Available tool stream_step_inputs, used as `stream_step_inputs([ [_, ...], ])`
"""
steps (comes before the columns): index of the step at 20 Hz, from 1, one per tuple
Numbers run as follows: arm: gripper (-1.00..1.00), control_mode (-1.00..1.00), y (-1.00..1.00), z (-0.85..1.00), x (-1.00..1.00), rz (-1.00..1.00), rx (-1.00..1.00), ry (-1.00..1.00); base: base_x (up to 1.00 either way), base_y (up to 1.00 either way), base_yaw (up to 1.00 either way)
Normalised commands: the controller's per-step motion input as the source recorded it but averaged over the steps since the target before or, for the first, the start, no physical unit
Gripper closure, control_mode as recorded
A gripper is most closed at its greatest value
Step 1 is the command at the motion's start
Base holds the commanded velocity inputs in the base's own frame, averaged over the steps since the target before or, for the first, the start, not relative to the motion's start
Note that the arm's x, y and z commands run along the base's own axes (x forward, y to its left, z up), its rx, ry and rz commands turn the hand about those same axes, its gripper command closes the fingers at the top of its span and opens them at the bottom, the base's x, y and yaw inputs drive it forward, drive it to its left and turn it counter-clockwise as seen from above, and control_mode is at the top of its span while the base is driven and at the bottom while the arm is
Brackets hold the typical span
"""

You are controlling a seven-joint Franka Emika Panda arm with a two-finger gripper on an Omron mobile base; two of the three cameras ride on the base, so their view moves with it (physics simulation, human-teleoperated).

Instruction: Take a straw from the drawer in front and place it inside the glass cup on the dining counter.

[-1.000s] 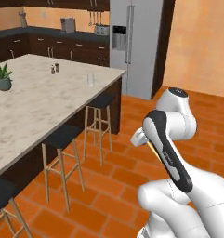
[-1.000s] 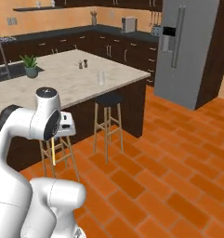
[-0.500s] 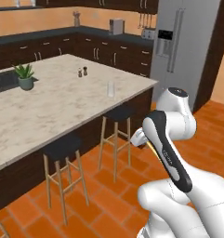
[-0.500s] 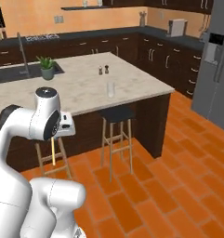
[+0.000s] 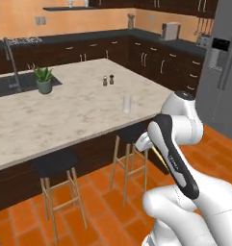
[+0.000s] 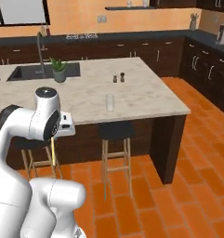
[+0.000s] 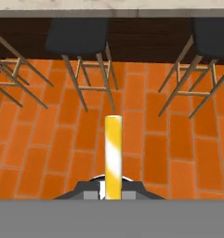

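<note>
Gripper: the robot's two-finger gripper (image 7: 112,195) is closed on the thin pale yellow straw (image 7: 113,155), which sticks out straight past its tips, over the orange brick floor (image 7: 153,148).
Straw in the side views: a thin yellow line shows under the white arm's hand (image 5: 158,154), and again low by the arm (image 6: 53,151).
Cup: the small clear glass cup (image 6: 110,102) stands upright on the big beige marbled stone dining counter (image 6: 146,95), near the long edge that faces the robot and toward the right corner.
Other things on the counter: two small salt and pepper shakers (image 6: 118,77) sit farther back, well apart from the cup; a little green plant in a grey pot (image 6: 59,70) is by the dark sink (image 6: 25,72).
Under the edge: black-seated wooden stools (image 6: 115,139) stand below the counter.
Risk 1: the hand is above the counter top, but if it swings across too low, the straw could hit the counter's edge or a stool and slip.
Risk 2: the cup is narrow and light-looking; a straw that comes down a bit off could tap the rim and tip it.
Risk 3: the cup is nearly see-through, so it is easy to aim wrong.
</note>
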Motion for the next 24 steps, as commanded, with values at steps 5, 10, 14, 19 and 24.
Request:
stream_step_inputs([
  [5,1.0,1.0,0.0,0.0,0.0,0.0,0.0,0.0,0.8,-0.7,0.48],
  [10,1.0,1.0,0.0,0.0,0.0,0.0,0.0,0.0,0.79,-0.56,0.47],
  [14,1.0,1.0,0.0,0.0,0.0,0.0,0.0,0.0,0.77,-0.21,0.42],
  [19,1.0,1.0,0.0,0.0,0.0,0.0,0.0,0.0,0.73,-0.07,0.22],
  [24,1.0,1.0,0.0,0.0,0.0,0.0,0.0,0.0,0.86,-0.26,0.01],
])
